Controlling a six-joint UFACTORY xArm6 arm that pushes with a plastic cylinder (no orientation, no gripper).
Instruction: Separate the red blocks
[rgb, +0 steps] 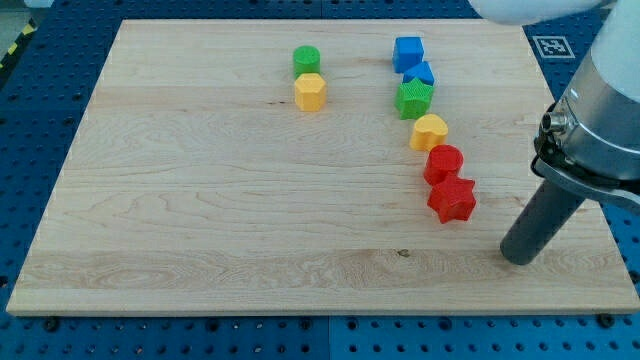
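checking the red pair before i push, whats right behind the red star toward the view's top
A red round block sits right behind the red star, touching it, with a yellow heart beyond. Nothing covers them. My tip stands apart at the star's lower right.

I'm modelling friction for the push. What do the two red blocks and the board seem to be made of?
The red star block and the red round-ish block look like matte plastic, probably 3D-printed, judging by fine ridges on their sides. The board looks like pale, smooth wood with visible grain. My tip rests at the star's right, apart.
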